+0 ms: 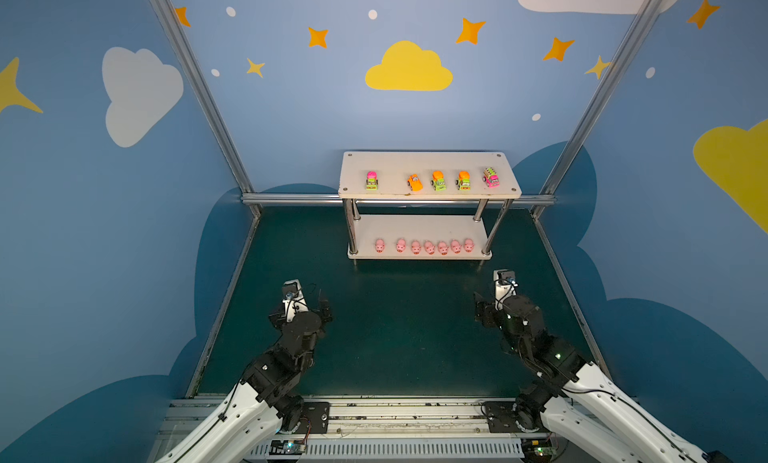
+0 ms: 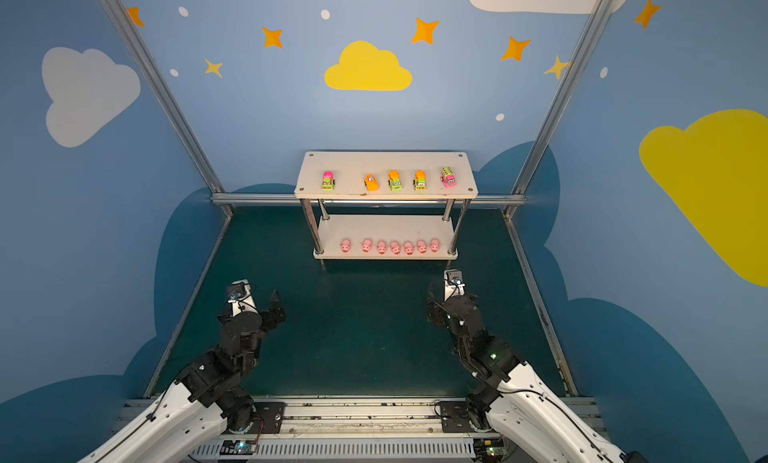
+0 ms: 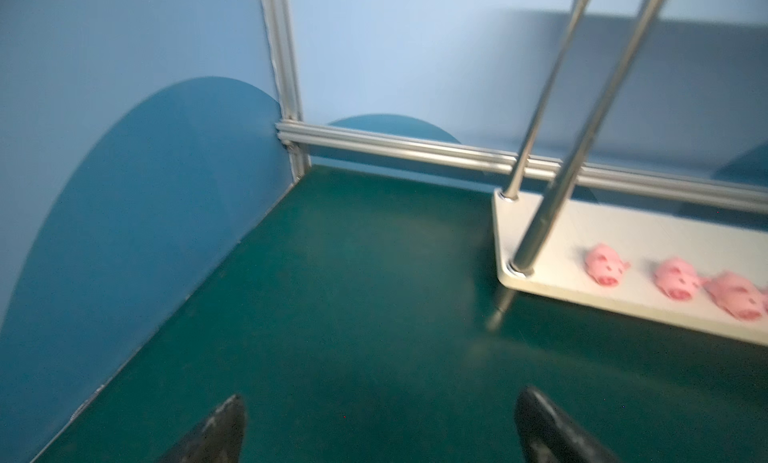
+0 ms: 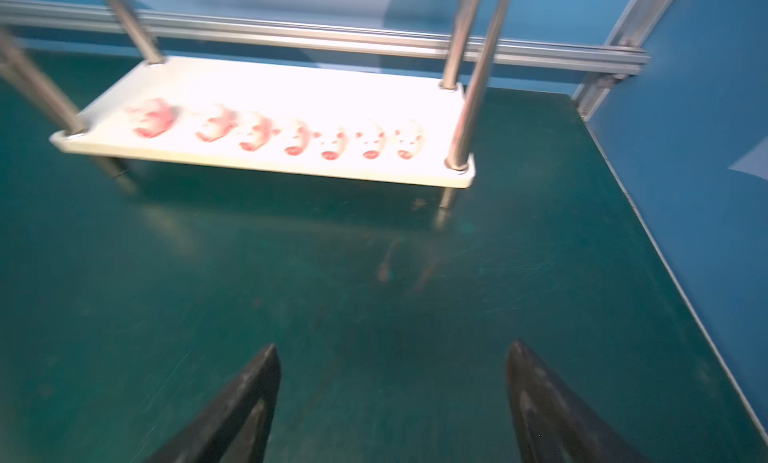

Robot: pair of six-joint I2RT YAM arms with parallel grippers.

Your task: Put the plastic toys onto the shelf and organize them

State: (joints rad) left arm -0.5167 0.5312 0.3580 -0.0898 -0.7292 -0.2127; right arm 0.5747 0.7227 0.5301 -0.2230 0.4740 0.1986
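Observation:
The shelf (image 1: pixel 428 162) (image 2: pixel 386 162) stands at the back middle of the green mat. Several bright toy vehicles (image 1: pixel 438 180) (image 2: pixel 395 180) sit in a row on its top board. Along the front of its lower board (image 3: pixel 623 232) (image 4: pixel 291 87) runs a row of several pink pigs (image 1: pixel 429 247) (image 2: pixel 395 247) (image 3: pixel 606 265) (image 4: pixel 295 137). My left gripper (image 1: pixel 305 303) (image 3: pixel 382 396) hovers open over bare mat, in front of and left of the shelf. Near the shelf's front right leg, my right gripper (image 1: pixel 498 292) (image 4: pixel 392 346) is open too. Nothing lies between either pair of fingers.
Blue walls with aluminium frame posts enclose the mat on three sides. A metal rail (image 1: pixel 291 199) runs along the back behind the shelf. The arms' base rail (image 1: pixel 395 415) lies along the front edge. Bare green mat (image 1: pixel 395 336) spreads between the two grippers.

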